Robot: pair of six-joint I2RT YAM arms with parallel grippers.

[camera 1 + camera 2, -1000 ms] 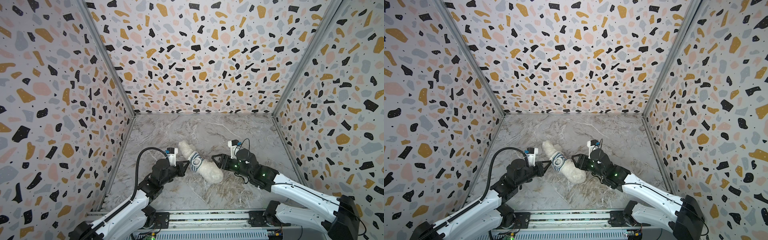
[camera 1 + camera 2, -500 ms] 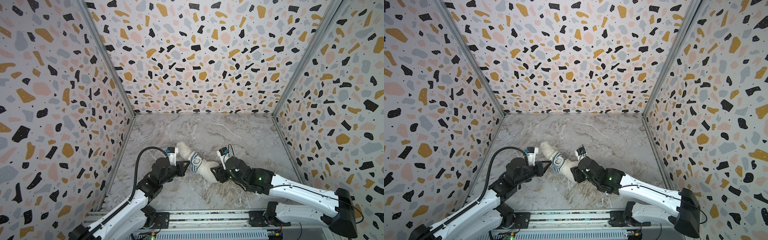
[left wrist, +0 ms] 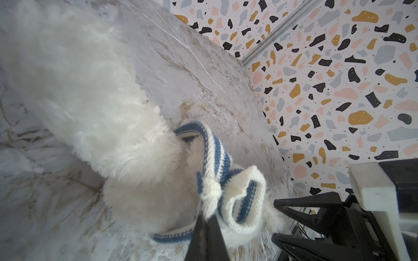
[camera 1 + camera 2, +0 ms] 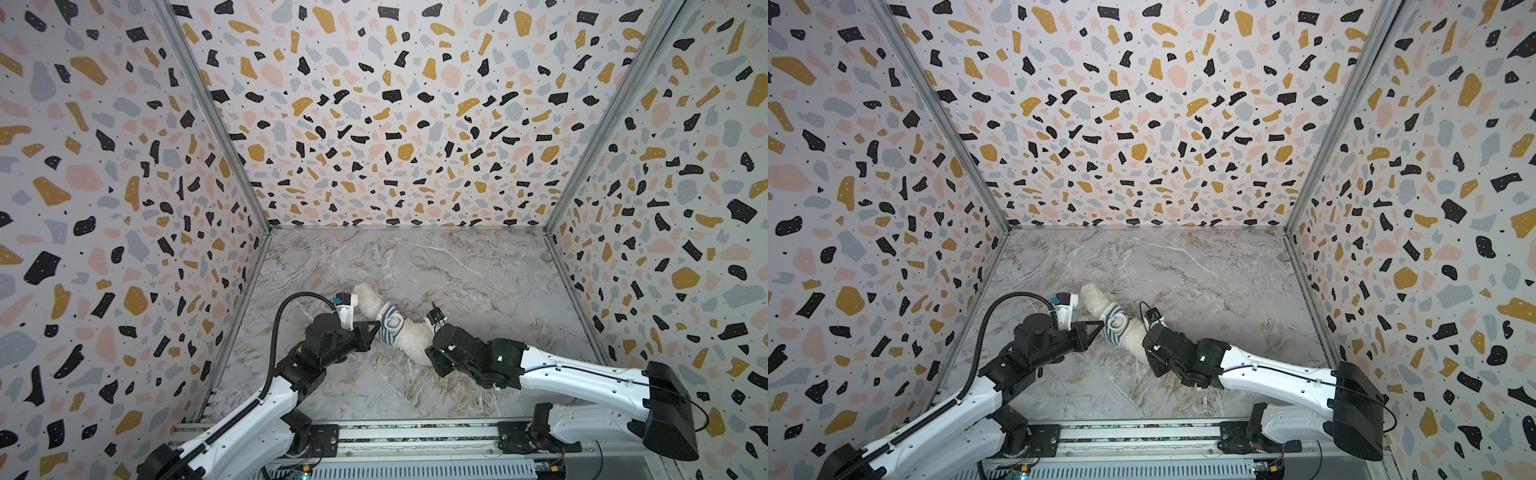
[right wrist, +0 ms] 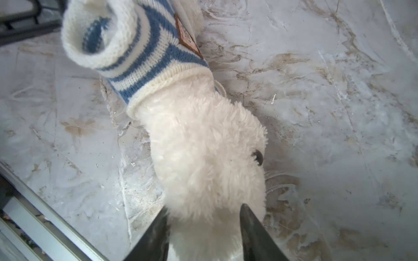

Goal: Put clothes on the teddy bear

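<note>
Teddy bear: the fluffy white teddy bear (image 4: pixel 410 344) (image 4: pixel 1093 297) lies on its side on the table, near the front, between the two arms.

Table: the table (image 4: pixel 457 270) is gray and white, like marble.

Walls: the walls (image 4: pixel 374 104) are high and stand on three sides. They have black, yellow, pink and gray spots.

Shirt: a blue and white striped shirt (image 4: pixel 390 326) (image 4: pixel 1116 323) sits around the bear's middle. It is bunched up there.

Head: in the right wrist view the bear's furry head (image 5: pixel 203 158) sticks out of the shirt's white edge. A small dark bead (image 5: pixel 257 157) shows on the face.

Badge: a little brown badge (image 5: pixel 186 37) is sewn on the shirt (image 5: pixel 140 61).

Sleeve: one sleeve (image 5: pixel 101 38) (image 3: pixel 244 198) stands open like a short tube.

Left claw: the left claw (image 4: pixel 376 326) (image 4: pixel 1098 328) is clenched tight. In the left wrist view its black fingers (image 3: pixel 205 226) pinch the edge of the shirt (image 3: pixel 214 162), close to the bear's fur (image 3: pixel 90 101).

Right claw: the right claw (image 5: pixel 203 226) is on the bear's head. One dark finger (image 5: pixel 158 228) is on each side, both are at the fur, and the head is between them, not yet squeezed. So it is closing on the bear, but does not hold it yet.

Arms: in both top views the two arms reach in from the front. The left one is at the shirt and the right one is at the head end.
</note>
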